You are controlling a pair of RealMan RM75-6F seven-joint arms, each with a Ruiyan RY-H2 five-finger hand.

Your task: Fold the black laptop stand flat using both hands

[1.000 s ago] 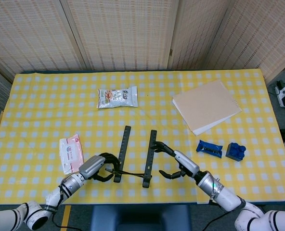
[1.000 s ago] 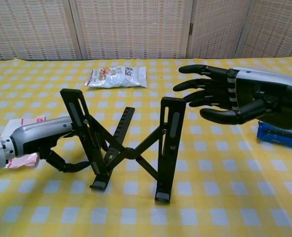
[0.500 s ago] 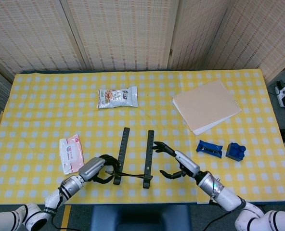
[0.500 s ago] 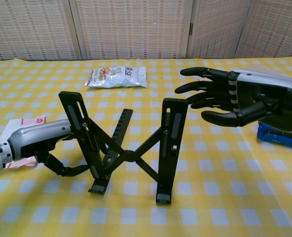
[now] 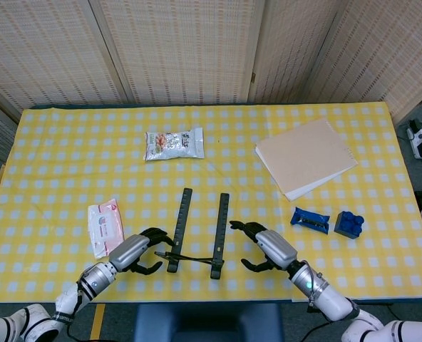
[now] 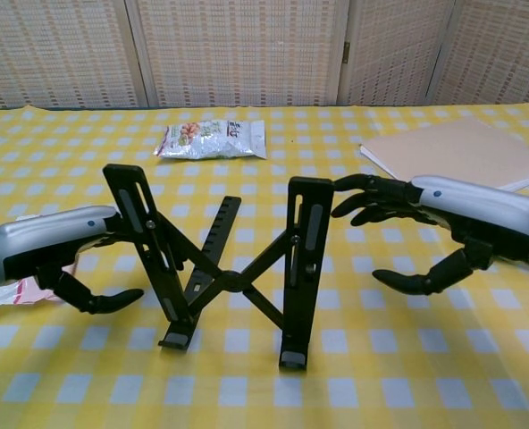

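Laptop stand (image 6: 233,268): black, unfolded, standing upright on the yellow checked bench (image 5: 68,157) between the two robot hands; its two long bars are joined by crossed links, feet on the cloth.

Left robot hand (image 6: 54,255): just left of the stand, fingers curled and apart, palm toward the left bar. Chest view shows the upper fingers at or behind that bar; whether they touch it cannot be told. It holds nothing.

Right robot hand (image 6: 434,228): just right of the stand, fingers spread and curved, thumb low. Its fingertips (image 6: 343,183) reach close to the top of the right bar, contact uncertain. It grips nothing.

Wipes pack (image 5: 105,226): pink and white, flat on the bench beyond the left robot hand, to its outer side.

Snack bag (image 5: 173,144): white, lying well beyond both hands, toward the far side.

Tan folder (image 5: 305,157): flat sheets, well beyond the right robot hand.

Blue wrapper (image 5: 309,219) and blue block (image 5: 348,224): side by side, near the right robot hand on its outer side.
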